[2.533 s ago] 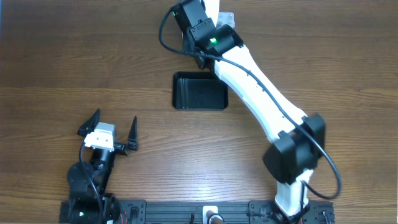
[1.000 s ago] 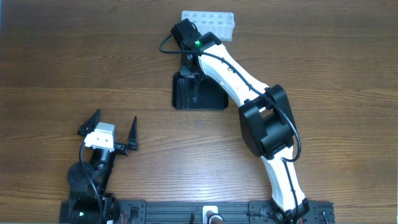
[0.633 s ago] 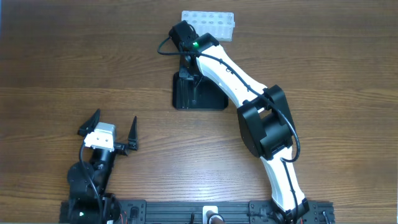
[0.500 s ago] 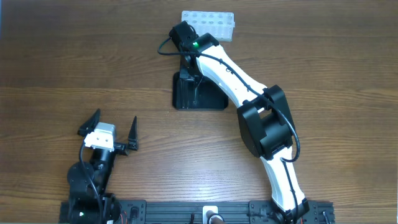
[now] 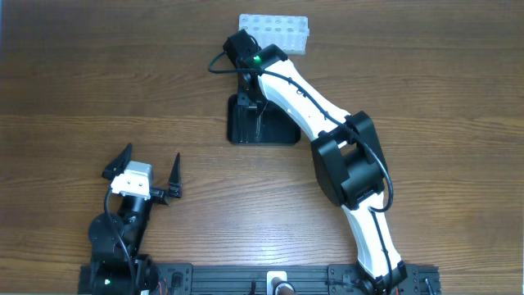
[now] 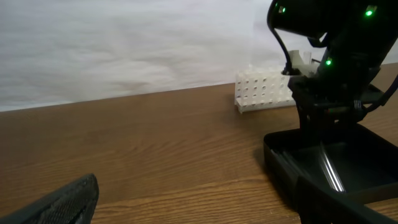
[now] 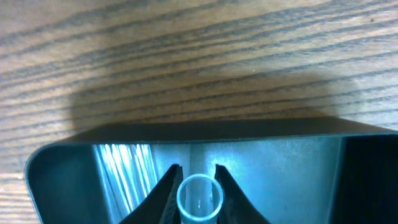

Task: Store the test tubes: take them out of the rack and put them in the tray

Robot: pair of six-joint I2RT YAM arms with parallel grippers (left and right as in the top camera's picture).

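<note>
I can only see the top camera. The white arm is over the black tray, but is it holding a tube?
Observer: Yes. In the right wrist view a clear test tube sits between the fingers of the right tool, with its round open end facing the camera.
Operator: Is it in the tray?
Observer: It points down into the black tray, inside the walls. I can't tell whether it touches the floor.
Operator: Are there more tubes in there?
Observer: Yes. A few other tubes lie on the tray floor next to one side wall, beside the held one.
</note>
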